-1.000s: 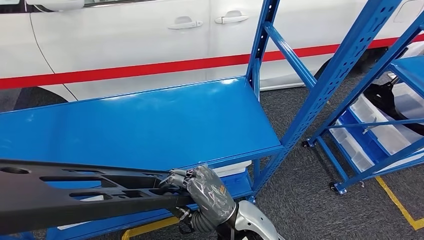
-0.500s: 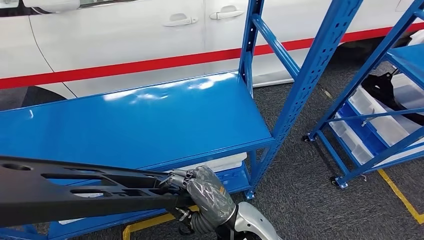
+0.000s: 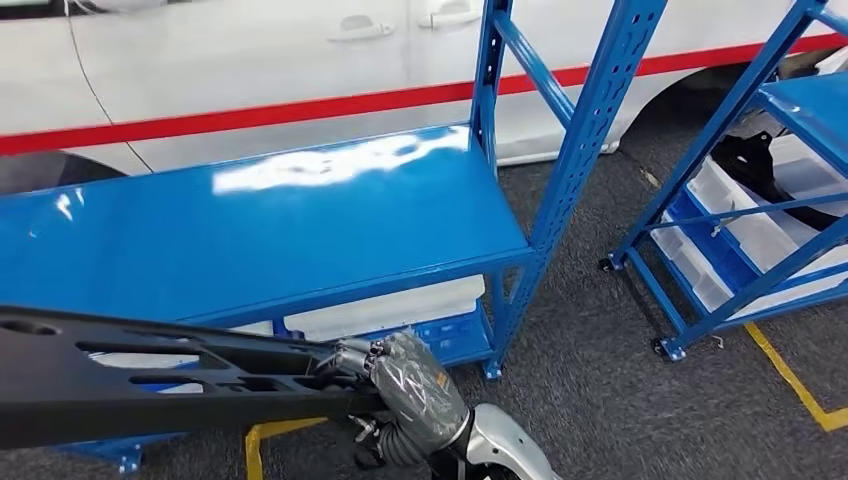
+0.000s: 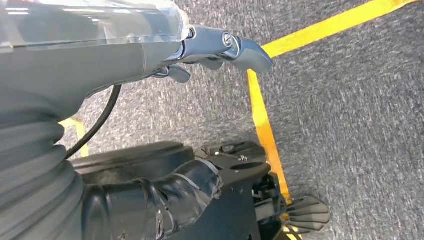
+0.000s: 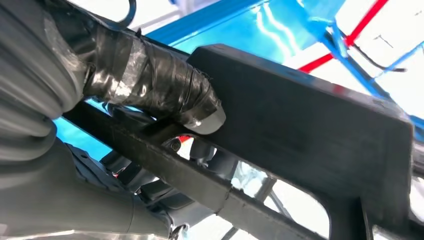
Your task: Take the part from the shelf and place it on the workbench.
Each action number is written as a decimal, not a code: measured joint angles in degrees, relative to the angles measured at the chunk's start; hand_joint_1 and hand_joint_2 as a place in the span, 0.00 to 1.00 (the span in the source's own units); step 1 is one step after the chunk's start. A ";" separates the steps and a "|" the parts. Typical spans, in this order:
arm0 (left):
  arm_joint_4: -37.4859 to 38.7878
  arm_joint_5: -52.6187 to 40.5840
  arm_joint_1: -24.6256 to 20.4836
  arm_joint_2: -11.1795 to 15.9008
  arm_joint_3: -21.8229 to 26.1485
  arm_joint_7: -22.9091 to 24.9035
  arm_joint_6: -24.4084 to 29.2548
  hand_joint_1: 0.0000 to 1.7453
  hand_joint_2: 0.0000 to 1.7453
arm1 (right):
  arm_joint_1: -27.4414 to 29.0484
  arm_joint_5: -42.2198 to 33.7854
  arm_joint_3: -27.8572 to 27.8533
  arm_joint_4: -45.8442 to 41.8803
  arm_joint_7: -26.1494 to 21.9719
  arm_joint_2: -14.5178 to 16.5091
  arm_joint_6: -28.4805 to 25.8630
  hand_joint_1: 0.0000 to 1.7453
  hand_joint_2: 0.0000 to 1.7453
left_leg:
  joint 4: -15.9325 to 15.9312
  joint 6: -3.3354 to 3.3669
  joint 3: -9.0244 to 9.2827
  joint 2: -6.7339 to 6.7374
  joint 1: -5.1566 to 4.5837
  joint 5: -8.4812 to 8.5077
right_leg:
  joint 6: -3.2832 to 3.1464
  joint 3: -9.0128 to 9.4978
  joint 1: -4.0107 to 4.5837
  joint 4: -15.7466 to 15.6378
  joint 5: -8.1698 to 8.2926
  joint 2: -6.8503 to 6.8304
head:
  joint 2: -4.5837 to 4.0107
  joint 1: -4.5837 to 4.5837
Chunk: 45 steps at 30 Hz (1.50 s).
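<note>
Right hand [image 3: 400, 385] grips one end of the long black plastic part with cut-out openings [image 3: 150, 375], low in the head view, in front of the blue metal shelf [image 3: 300, 230].

The part runs from the lower left edge of the head view to the lower centre, where the tape-wrapped hand closes around it; in the right wrist view the thumb lies over the part's [image 5: 310, 135] flat face and darker fingers wrap beneath its bar. The shelf's glossy top board sits above it in the frame, with white bins [image 3: 385, 308] on a lower level. A white car with a red stripe [image 3: 250, 60] fills the top. A second blue rack [image 3: 760, 210] stands at the right on grey carpet [image 3: 600, 380] with yellow floor lines [image 3: 795, 385]. The left hand [image 4: 215, 50] hangs over the carpet, fingers extended, holding nothing.
</note>
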 joint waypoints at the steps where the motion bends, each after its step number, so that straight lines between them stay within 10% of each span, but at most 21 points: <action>1: -0.01 0.01 0.02 -0.02 -0.02 0.02 0.03 0.00 1.00 | 0.01 0.05 0.00 0.00 0.03 0.04 0.00 1.00 1.00 | -0.30 0.37 -0.40 0.03 0.10 0.65 | 0.38 0.00 -0.05 -0.35 0.52 0.03 | -0.01 -0.05; 3: 0.01 0.01 0.00 -0.04 -0.04 0.08 0.09 0.00 1.00 | 0.06 0.10 0.00 0.00 0.09 0.09 0.00 1.00 1.00 | -0.79 1.17 -1.55 0.27 0.33 2.30 | 0.91 -0.75 -0.11 0.73 -1.63 0.32 | -0.02 -0.03; 7: 0.00 -0.05 0.03 -0.04 -0.05 0.15 0.20 0.00 1.00 | 0.15 0.13 0.00 0.02 0.22 0.09 0.00 1.00 1.00 | -0.62 1.91 -4.93 0.63 0.13 5.18 | 1.40 -3.13 -0.17 13.42 -11.88 0.54 | -0.02 -0.04; 9: 0.00 -0.07 0.04 -0.03 -0.05 0.15 0.21 0.00 1.00 | 0.17 0.14 0.00 0.02 0.31 0.09 0.00 1.00 1.00 | -0.03 1.85 -6.91 0.68 -0.09 6.24 | 1.25 -1.47 -0.14 15.65 -10.80 0.53 | -0.02 -0.05; 11: 0.00 -0.07 0.02 -0.04 -0.05 0.16 0.22 0.00 1.00 | 0.12 0.15 0.00 0.02 0.39 0.09 0.00 1.00 1.00 | 0.73 1.64 -8.59 0.67 -0.23 7.03 | 0.56 4.11 0.11 9.85 -8.80 0.56 | -0.01 -0.06; 14: 0.00 -0.08 -0.05 -0.10 -0.06 0.20 0.23 0.00 1.00 | -0.04 0.15 0.00 -0.02 0.51 0.12 0.04 1.00 1.00 | 1.41 0.87 -9.69 0.60 -0.32 7.99 | -0.41 10.88 0.76 -0.08 -10.29 0.60 | -0.01 -0.07; 17: 0.01 -0.08 -0.07 -0.08 -0.09 0.29 0.24 0.00 1.00 | -0.09 0.15 0.00 -0.01 0.70 0.20 0.16 1.00 1.00 | 1.60 -0.19 -10.16 0.50 -0.20 8.37 | -1.26 10.55 0.72 -1.44 -9.33 0.42 | -0.02 -0.06; 22: 0.01 -0.07 -0.03 0.00 -0.10 0.50 0.24 0.00 1.00 | -0.08 0.13 0.00 0.00 0.83 0.67 0.46 1.00 1.00 | 14.75 -1.58 -14.18 0.31 0.32 -2.13 | -2.30 7.05 0.31 -1.76 -6.20 -0.02 | -0.02 -0.09; 24: 0.01 -0.07 -0.04 0.04 -0.10 0.51 0.24 0.00 1.00 | -0.06 0.13 0.01 0.00 0.86 0.70 0.56 1.00 1.00 | 16.83 -1.88 -13.16 0.33 0.53 -1.20 | -2.02 5.45 0.26 -1.40 -5.10 -0.13 | -0.02 -0.09; 28: 0.00 -0.07 -0.18 0.10 -0.10 0.54 0.25 0.00 1.00 | -0.08 0.13 0.00 -0.01 0.90 0.75 0.73 1.00 1.00 | 3.45 -1.68 -3.13 0.23 0.62 2.19 | -0.92 2.84 0.22 -0.14 -3.47 -0.16 | -0.01 -0.09; 32: 0.01 -0.02 -0.25 0.13 -0.12 0.73 0.31 0.00 1.00 | -0.16 0.13 0.01 -0.02 1.05 0.87 0.82 1.00 1.00 | 0.08 -0.02 -2.31 0.12 0.30 2.29 | 0.63 2.35 0.17 -0.20 -2.17 -0.14 | -0.02 -0.06; 38: 0.01 0.02 -0.39 0.16 -0.12 0.99 0.37 0.00 1.00 | -0.15 0.09 0.02 0.01 1.48 0.92 0.94 1.00 1.00 | 0.08 1.87 -6.57 0.65 0.01 6.07 | 1.60 -1.59 0.06 14.90 -13.99 0.26 | -0.02 -0.05; 40: 0.01 0.02 -0.38 0.17 -0.12 1.01 0.38 0.00 1.00 | -0.15 0.09 0.02 0.01 1.54 0.92 0.95 1.00 1.00 | 0.46 1.80 -8.33 0.66 -0.26 7.22 | 1.32 0.61 0.14 15.26 -12.23 0.32 | -0.02 -0.05; 43: 0.01 0.02 -0.44 0.13 -0.12 1.10 0.40 0.00 1.00 | -0.28 0.09 0.03 0.00 1.57 1.01 0.97 1.00 1.00 | 1.08 1.44 -10.17 0.56 -0.59 8.49 | 0.03 9.37 0.61 3.68 -10.10 0.36 | -0.01 -0.07; 45: 0.00 0.02 -0.46 0.11 -0.13 1.27 0.44 0.00 1.00 | -0.38 0.12 0.05 0.01 1.64 1.15 0.98 1.00 1.00 | 1.06 0.82 -10.50 0.57 -0.55 9.38 | -0.62 12.04 1.06 -0.98 -10.76 0.36 | 0.00 -0.07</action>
